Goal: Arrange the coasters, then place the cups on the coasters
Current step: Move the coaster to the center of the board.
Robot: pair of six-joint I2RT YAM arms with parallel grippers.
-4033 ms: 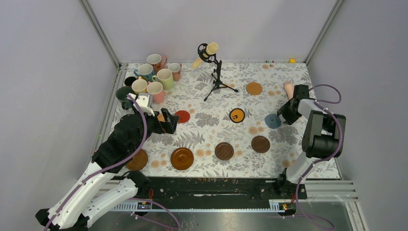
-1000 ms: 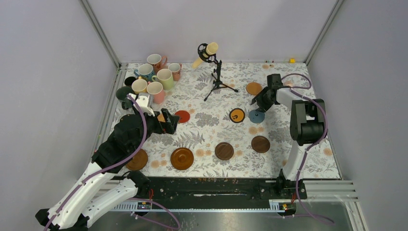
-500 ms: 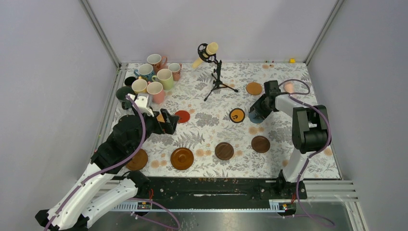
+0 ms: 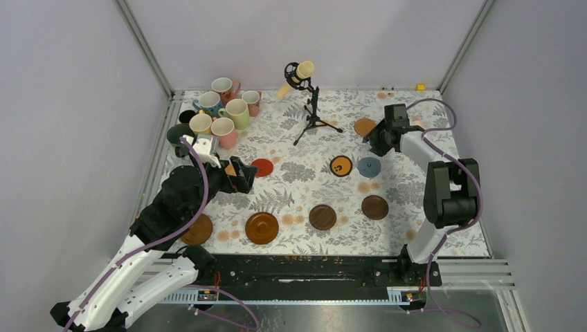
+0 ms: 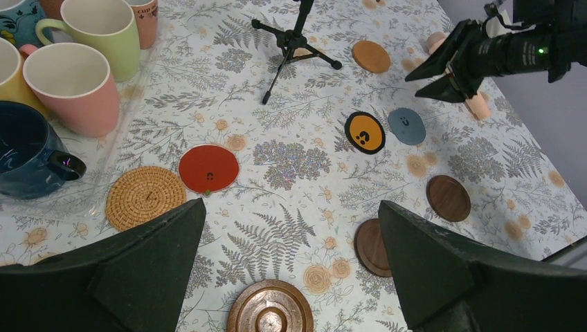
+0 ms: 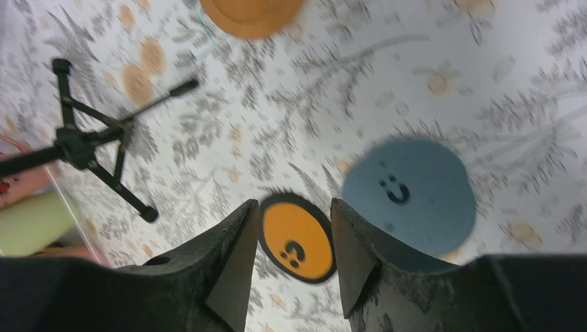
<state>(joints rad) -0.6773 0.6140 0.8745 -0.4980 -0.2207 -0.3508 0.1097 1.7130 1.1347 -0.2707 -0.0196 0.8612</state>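
Boxed in on three sides by plain, pale grey-lilac walls (image 4: 297, 34) — bare and evenly lit. Framed at the far corners by slanting aluminium posts (image 4: 144, 45). Over the counter (image 4: 398, 183), a white cloth (image 5: 291, 180) printed with grey ferns and orange blossoms. Along the near edge, a black rail (image 4: 297, 266) — just below it, a strip of dull grey metal (image 4: 332, 315).

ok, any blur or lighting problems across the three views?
Right wrist: motion-blurred, with the tablecloth print smeared and the grey-blue coaster soft-edged. Left wrist: sharp across the table, though its own fingers are dark and underlit in the foreground. Top external: crisp, with even light, soft shadows and no obvious glare.
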